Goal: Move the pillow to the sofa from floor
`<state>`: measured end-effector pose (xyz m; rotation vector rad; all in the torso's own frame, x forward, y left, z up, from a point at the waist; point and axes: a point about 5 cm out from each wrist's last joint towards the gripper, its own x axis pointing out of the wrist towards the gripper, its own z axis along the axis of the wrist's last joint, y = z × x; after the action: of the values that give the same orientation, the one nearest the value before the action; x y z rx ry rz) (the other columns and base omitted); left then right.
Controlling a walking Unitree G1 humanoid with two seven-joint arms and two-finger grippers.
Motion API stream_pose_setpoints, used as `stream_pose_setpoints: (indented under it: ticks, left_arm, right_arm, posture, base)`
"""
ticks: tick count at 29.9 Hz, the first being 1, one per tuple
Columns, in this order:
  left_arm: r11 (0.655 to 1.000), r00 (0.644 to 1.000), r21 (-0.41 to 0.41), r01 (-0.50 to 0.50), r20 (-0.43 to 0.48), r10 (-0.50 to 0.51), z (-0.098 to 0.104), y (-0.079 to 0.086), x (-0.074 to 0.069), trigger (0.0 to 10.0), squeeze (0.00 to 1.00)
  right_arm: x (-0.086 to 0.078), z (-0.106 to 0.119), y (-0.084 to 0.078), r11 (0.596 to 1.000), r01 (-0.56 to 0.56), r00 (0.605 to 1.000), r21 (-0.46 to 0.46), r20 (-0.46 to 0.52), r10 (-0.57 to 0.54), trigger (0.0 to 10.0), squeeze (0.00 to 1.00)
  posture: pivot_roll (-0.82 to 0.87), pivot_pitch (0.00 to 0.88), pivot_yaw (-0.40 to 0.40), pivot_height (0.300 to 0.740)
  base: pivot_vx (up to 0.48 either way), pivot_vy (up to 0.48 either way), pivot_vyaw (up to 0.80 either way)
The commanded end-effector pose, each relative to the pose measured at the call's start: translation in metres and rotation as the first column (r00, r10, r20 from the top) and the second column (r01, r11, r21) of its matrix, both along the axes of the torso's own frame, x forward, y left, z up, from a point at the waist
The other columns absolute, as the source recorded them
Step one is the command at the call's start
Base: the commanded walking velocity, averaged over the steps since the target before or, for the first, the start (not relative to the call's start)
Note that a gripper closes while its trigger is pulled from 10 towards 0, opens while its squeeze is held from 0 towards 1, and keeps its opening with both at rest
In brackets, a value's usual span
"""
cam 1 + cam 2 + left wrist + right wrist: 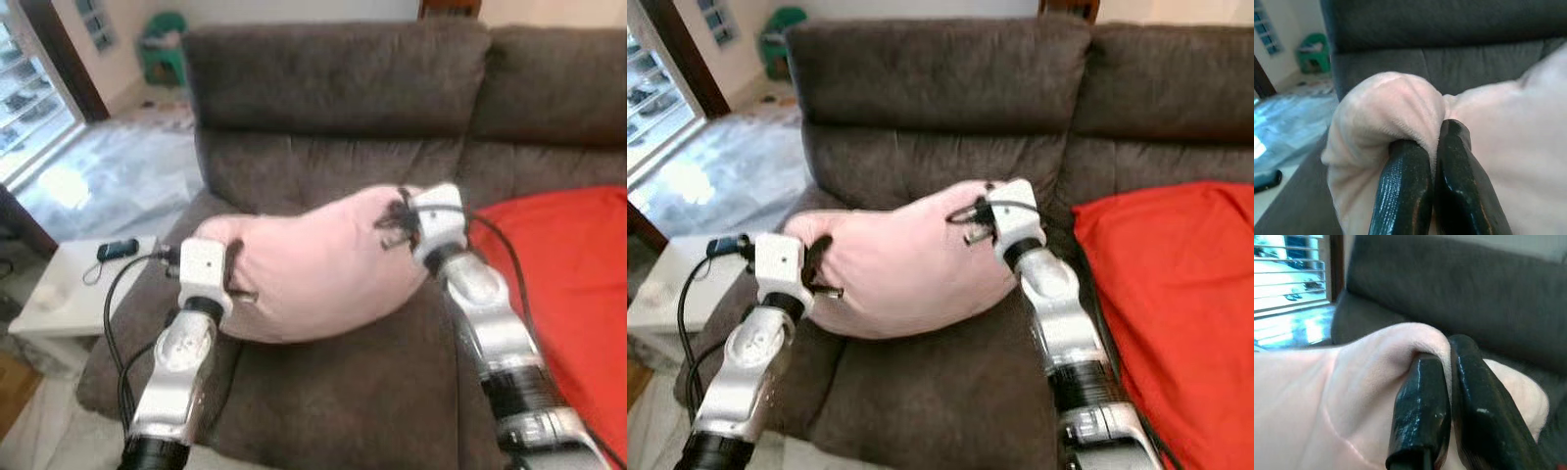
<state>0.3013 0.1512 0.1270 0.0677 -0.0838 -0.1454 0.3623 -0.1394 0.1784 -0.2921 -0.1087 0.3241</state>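
Note:
A pale pink pillow (pixel 313 264) hangs over the seat of the dark brown sofa (pixel 333 137), sagging in the middle between my two arms. My left gripper (pixel 235 279) is shut on a pinch of the pillow's left end, and the left wrist view shows the fabric squeezed between its black fingers (pixel 1400 191). At the pillow's upper right corner, my right gripper (pixel 395 223) is shut on a fold of fabric, with the cloth bunched between its fingers (pixel 1422 406). The pillow's underside appears to rest on or just above the seat cushion.
A red cushion (pixel 568 284) covers the sofa seat to the right. A white side table (pixel 69 294) with a small dark device (pixel 118 249) stands left of the sofa arm. Beyond it lie a shiny tiled floor (pixel 118 176) and a green stool (pixel 162 49).

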Motion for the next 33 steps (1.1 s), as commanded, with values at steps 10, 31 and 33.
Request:
stream_pose_setpoints:
  ticks: [10,31,33]
  left_arm:
    - [0.972,0.972,0.025,0.235,-0.025,-0.235,0.012,-0.008,-0.011,10.0,0.0]
    - [0.946,0.943,0.027,0.324,-0.092,-0.321,0.006,-0.02,-0.018,10.0,0.0]
    - [0.952,0.949,0.024,0.306,-0.09,-0.303,0.005,-0.018,-0.017,10.0,0.0]
  right_arm:
    - [0.012,0.028,0.053,0.962,-0.266,0.961,-0.065,0.063,0.27,10.0,0.0]
    - [0.003,0.026,0.08,0.901,-0.427,0.899,-0.077,0.069,0.432,10.0,1.0]
    - [0.002,0.026,0.08,0.899,-0.431,0.897,-0.074,0.07,0.436,10.0,1.0]
  posture:
    - [-0.04,0.035,0.046,0.74]
    - [-0.04,0.04,0.049,0.74]
    - [-0.04,0.041,0.048,0.74]
  base:
    - [0.0,0.0,0.0]
    - [0.0,0.0,0.0]
    - [0.0,0.0,0.0]
